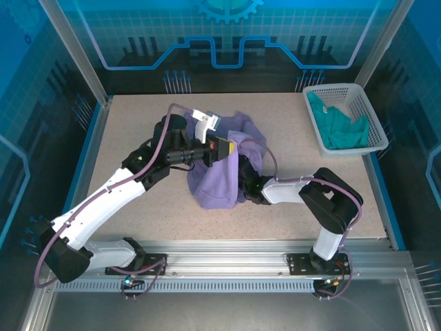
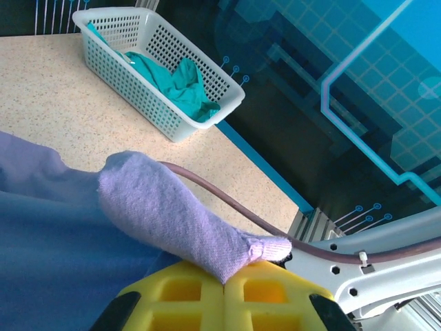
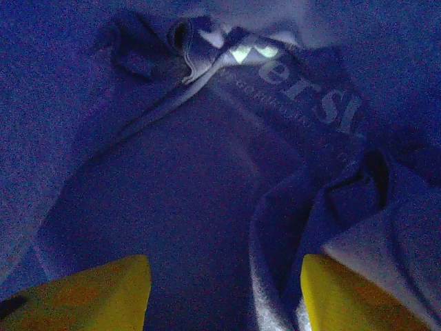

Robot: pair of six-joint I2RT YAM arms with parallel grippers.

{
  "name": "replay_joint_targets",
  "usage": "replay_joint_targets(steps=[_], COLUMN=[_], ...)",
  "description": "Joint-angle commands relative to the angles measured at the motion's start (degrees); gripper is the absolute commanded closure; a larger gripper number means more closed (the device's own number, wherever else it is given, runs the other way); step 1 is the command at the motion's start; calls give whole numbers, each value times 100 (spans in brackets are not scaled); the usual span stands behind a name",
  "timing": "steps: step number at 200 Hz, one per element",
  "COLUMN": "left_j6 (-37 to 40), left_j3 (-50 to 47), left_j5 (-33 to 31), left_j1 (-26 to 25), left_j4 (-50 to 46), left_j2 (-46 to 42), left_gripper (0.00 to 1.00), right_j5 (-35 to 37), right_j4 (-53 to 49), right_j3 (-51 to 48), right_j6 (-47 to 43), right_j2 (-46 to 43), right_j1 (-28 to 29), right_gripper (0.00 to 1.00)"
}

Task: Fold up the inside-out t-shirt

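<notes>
The lavender-purple t-shirt (image 1: pixel 224 165) lies bunched in the middle of the table. My left gripper (image 1: pixel 227 147) is shut on a fold of its fabric (image 2: pixel 172 214), which sticks up from between the yellow pads (image 2: pixel 179 296) and is lifted off the table. My right gripper (image 1: pixel 242 185) is pushed inside the shirt from the right and is covered by cloth. In the right wrist view its yellow fingers (image 3: pixel 103 293) stand wide apart in the dark interior, with a fold of fabric (image 3: pixel 275 276) and faint lettering (image 3: pixel 310 103) in front of them.
A white basket (image 1: pixel 372 127) holding a teal-green garment (image 1: pixel 341 127) stands at the back right corner; in the left wrist view the basket (image 2: pixel 124 83) lies beyond the shirt. Bare speckled tabletop (image 1: pixel 138 124) surrounds the shirt. A brown cable (image 2: pixel 227 200) runs across the left wrist view.
</notes>
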Motion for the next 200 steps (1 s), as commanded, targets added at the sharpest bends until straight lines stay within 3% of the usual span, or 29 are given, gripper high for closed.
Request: replay_joint_targets(steps=[1,33,63,97,157,200], left_j6=[-78,-166,-221,-220,-47,132], left_j3=[299,311,388,449,218,-29], left_j5=[-132,-244,-104,80,676,438], left_j1=[49,174,194,186,177,180], left_j4=[-64,-11,56,14,0,45], left_j2=[-28,-16,32,115,-423,-887], left_gripper=[100,100,100,100,100,100], right_j5=[290,506,636,246,-66,-624], right_j4=[-30,-170,-660,-849,-1831,-2095], right_j3=[-79,-112,317,713,1358,1431], right_j6=[165,39,-281,-501,-362,-373], right_j2=[55,38,316,454,491,370], right_j1=[180,379,697,775,48,-364], right_gripper=[34,29,35,27,22,22])
